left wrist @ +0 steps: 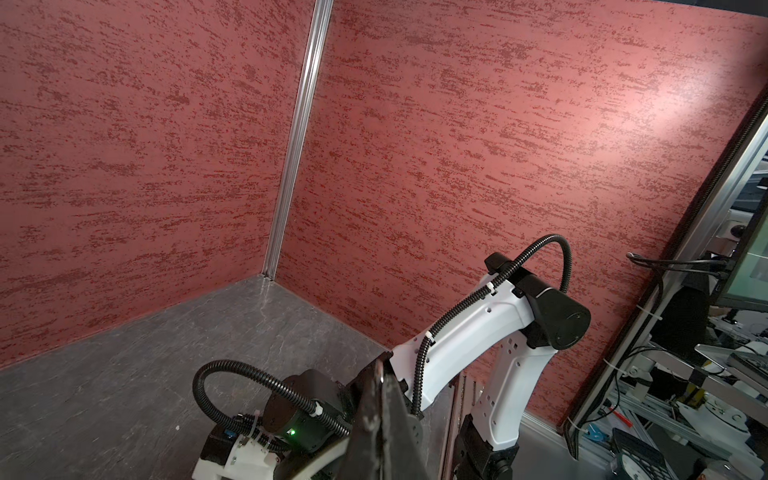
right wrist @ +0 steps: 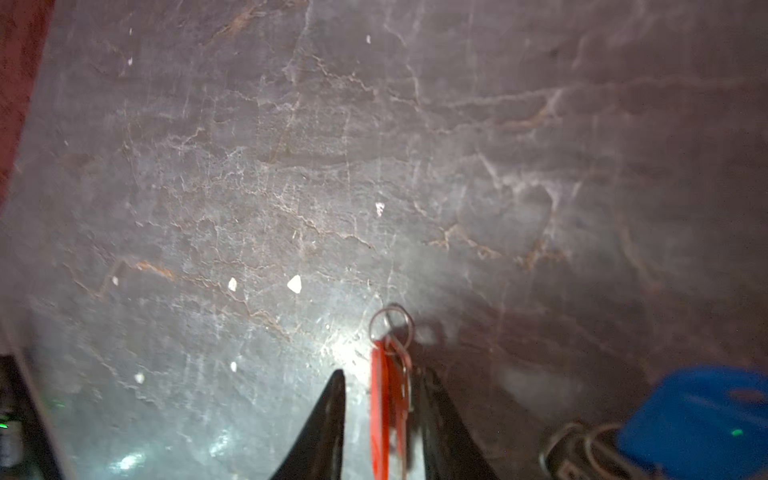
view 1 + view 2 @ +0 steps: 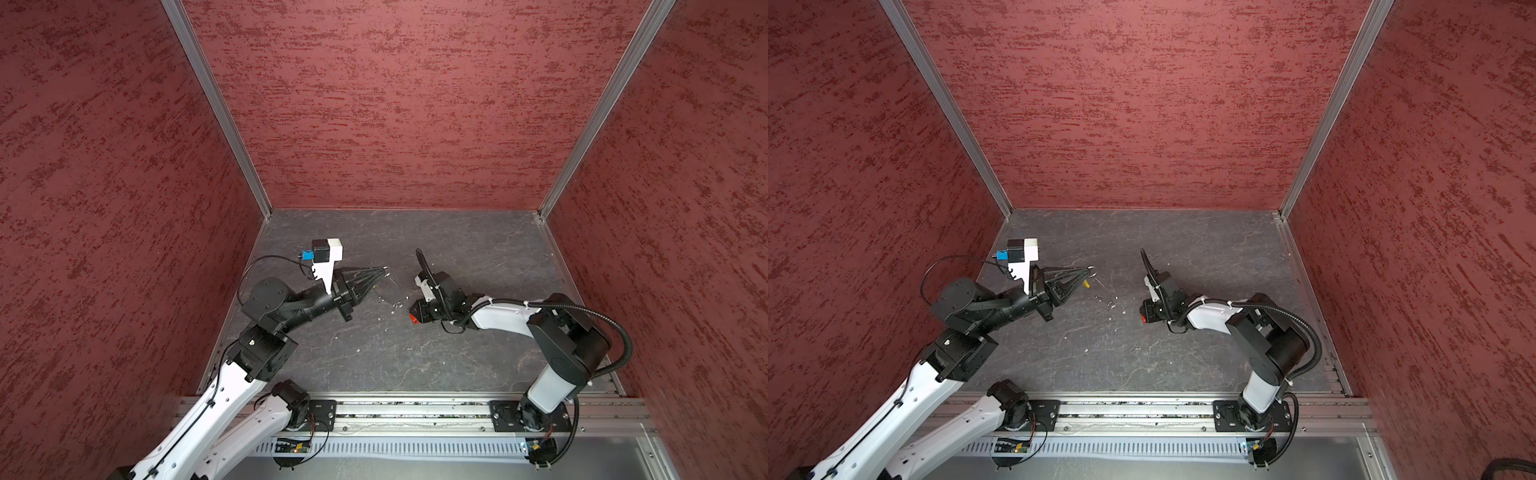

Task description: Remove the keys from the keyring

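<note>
My left gripper point(image 3: 384, 271) is held above the table with its jaws shut on the thin silvery keyring point(image 3: 395, 304). The keyring hangs above the table, and its yellow sleeve point(image 3: 1086, 284) shows just under the fingers. My right gripper point(image 2: 384, 374) points down at the table with its jaws apart. The red-headed key point(image 2: 384, 407) stands between them on edge, close to one finger and clear of the other, with a small split ring point(image 2: 391, 328) at its top. The blue-headed key point(image 2: 702, 419) lies beside that gripper with silver rings point(image 2: 582, 449) next to it.
Small white flecks point(image 2: 294, 284) lie scattered on the dark stone-patterned table point(image 3: 415, 365). Red textured walls point(image 3: 374, 104) close in the back and both sides. An aluminium rail point(image 3: 415, 415) carrying both arm bases runs along the front.
</note>
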Tool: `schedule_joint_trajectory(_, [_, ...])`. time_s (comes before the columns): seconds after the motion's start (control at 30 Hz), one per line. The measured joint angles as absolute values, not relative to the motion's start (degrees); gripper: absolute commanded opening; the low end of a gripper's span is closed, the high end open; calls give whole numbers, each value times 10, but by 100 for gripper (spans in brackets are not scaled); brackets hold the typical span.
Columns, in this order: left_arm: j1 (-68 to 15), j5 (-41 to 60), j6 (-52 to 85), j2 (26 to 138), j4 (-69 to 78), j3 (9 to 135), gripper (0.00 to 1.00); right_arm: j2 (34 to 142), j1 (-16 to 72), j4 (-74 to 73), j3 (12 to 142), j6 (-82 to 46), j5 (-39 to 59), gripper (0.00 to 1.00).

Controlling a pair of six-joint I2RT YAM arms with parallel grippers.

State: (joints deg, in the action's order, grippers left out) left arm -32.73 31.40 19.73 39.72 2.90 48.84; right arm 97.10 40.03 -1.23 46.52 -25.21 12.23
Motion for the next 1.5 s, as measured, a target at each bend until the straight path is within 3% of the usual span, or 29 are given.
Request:
schedule_joint_trajectory(0.2, [-327, 311, 197, 396, 24, 488, 0, 903, 400, -3, 464, -248, 92, 54])
schedule_joint_trajectory(0.53, [-327, 309, 197, 397, 19, 489, 0, 692, 400, 15, 552, -194, 96, 58])
schedule_joint_trajectory(0.8, [-327, 308, 196, 412, 13, 500, 0, 610, 401, -14, 596, -178, 234, 63])
schedule_joint_trajectory(1.0, [-327, 305, 195, 421, 13, 510, 0, 618, 416, -34, 615, -182, 368, 66])
schedule_joint_trajectory(1.2, [-327, 289, 195, 424, 13, 513, 0, 625, 448, -32, 616, -175, 388, 66])
schedule_joint_trajectory(1.33, [-327, 282, 197, 431, 13, 514, 0, 649, 464, -17, 636, -163, 371, 57])
schedule_joint_trajectory(1.5, [-327, 282, 200, 436, 13, 514, 0, 686, 470, -3, 652, -156, 346, 23])
